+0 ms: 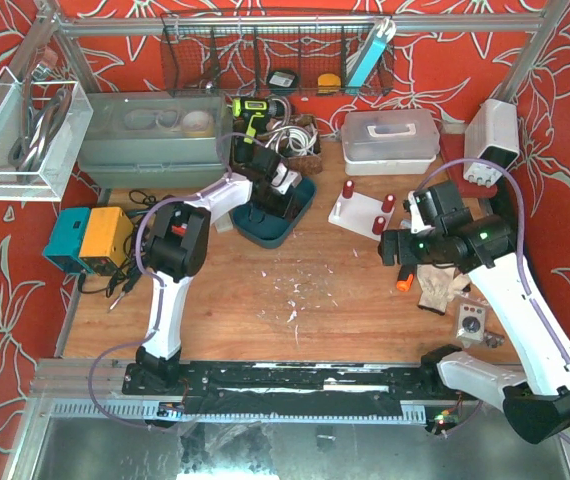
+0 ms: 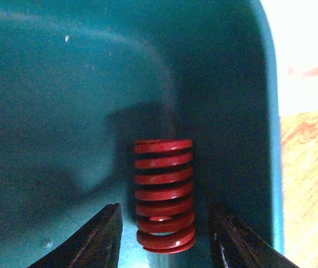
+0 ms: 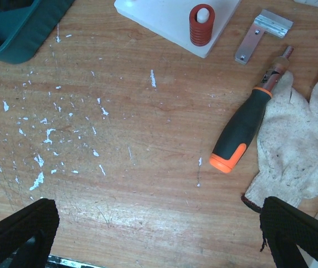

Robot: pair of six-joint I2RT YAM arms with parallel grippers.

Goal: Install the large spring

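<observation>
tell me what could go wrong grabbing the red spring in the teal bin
The left tool straddles only the near coils of the red spring, so squeezing might tip it or pop it out. The spring sits close to the wall of the teal bin; one finger could catch there.

A workshop is showing itself here — a cordless drill (image 1: 250,113), screwdriver (image 3: 242,125) and work glove (image 3: 298,139) are lying around the scuffed wooden desk (image 3: 120,184).
</observation>
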